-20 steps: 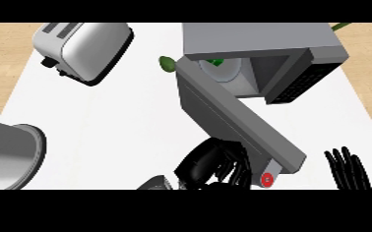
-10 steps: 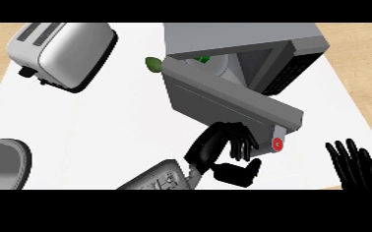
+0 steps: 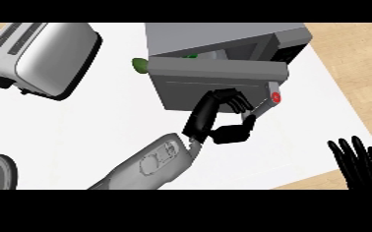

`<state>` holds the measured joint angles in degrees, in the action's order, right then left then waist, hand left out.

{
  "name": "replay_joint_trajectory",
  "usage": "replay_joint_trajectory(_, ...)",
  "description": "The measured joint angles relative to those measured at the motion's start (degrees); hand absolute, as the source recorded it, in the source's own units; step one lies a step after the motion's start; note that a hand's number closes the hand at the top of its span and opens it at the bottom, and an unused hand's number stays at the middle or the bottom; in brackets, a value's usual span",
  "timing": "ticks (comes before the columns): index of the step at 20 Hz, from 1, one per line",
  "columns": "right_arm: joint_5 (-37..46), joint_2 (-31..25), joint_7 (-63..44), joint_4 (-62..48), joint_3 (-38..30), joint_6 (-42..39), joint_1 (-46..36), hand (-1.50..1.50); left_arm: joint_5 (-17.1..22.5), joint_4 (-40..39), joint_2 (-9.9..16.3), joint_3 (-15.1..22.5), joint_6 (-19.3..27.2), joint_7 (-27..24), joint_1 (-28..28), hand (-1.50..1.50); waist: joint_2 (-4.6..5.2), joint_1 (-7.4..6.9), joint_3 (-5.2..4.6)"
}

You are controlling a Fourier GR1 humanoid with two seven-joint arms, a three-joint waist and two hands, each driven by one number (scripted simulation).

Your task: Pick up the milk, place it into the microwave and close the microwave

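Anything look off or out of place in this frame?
Nothing spilled or damaged. The microwave door is not fully shut, with the left hand against its front. A small green object sits half hidden behind the microwave. The right hand rests open at the right edge.

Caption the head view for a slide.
Left hand pushes the microwave door nearly shut; right hand rests open at the lower right.
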<state>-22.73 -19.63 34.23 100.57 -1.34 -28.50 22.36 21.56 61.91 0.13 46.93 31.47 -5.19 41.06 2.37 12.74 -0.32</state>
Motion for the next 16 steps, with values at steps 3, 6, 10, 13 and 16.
replay_joint_trajectory(3,-1.2,-0.7,-1.3,2.0,0.7,-0.7,0.2,-1.5,3.0,-2.5,-0.1,-1.8,1.4,-1.6,2.4,1.5,0.42,1.16,-0.02)
replay_joint_trajectory(6,-2.4,-1.5,-2.4,3.9,1.1,-1.5,0.3,-1.5,6.2,-4.3,-0.1,-3.8,1.8,-3.5,4.4,1.5,0.87,2.34,-0.07)
replay_joint_trajectory(10,-4.1,-2.3,-3.5,5.4,1.3,-2.1,0.6,-1.5,9.6,-6.6,-0.1,-5.5,2.3,-5.9,6.4,1.5,1.28,3.67,-0.02)
replay_joint_trajectory(13,-5.3,-2.9,-4.1,6.4,1.1,-2.5,1.1,-1.5,11.4,-6.7,0.1,-5.7,3.0,-7.9,6.0,1.5,1.19,4.34,0.02)
replay_joint_trajectory(16,-6.4,-3.6,-4.8,7.6,0.8,-2.8,1.4,-1.5,12.7,-6.9,0.2,-5.6,3.8,-9.8,5.8,1.5,1.14,4.9,0.02)
